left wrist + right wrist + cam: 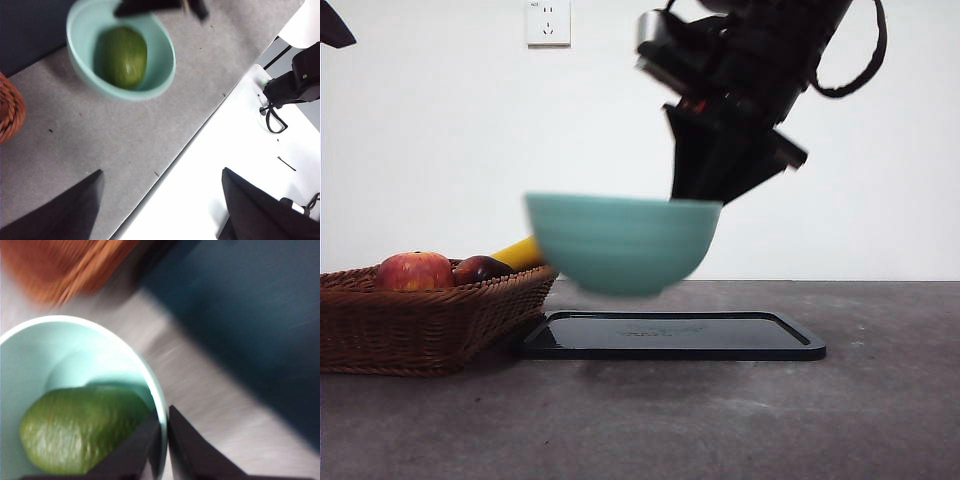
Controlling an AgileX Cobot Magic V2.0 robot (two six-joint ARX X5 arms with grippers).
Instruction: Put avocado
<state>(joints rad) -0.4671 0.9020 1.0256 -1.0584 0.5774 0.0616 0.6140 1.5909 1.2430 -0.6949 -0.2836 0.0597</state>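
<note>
Right gripper [705,195] clamped on the rim of a mint-green bowl [620,243], coming down from the top of the front view, big and dark, at about one o'clock from the bowl. Bowl held clear of the table, blurred, hanging above a black tray [670,335] that lies flat on the grey table [720,420]. At nine o'clock from the tray, a brown wicker basket [420,325] touching the tray's near corner, with a red apple [414,271], a dark red-brown fruit [480,268] and a yellow thing [520,252] poking over its rim. White socket [548,22] on the wall at twelve o'clock. Black tip [335,28] of the waiting arm at the top left corner. Avocado not visible from this low angle, hidden by the bowl's wall.

Left wrist view: left gripper [160,200] spread wide, holding nothing, hanging over the table's edge. Bowl [160,70] well apart from those jaws, with the dark green avocado [122,57] lying inside on its bottom. Right gripper [160,6] seen as a blurred dark shape at the bowl's far rim. Bit of the basket [9,107] at nine o'clock from the bowl.

Right wrist view: right gripper [164,432] pinching the bowl's rim [150,375], one jaw inside and one outside, pressed nearly together on the thin wall. Avocado [80,427] inside the bowl, just beside the inner jaw. Basket [65,265] blurred at eleven o'clock, dark tray [250,315] at two o'clock.
</note>
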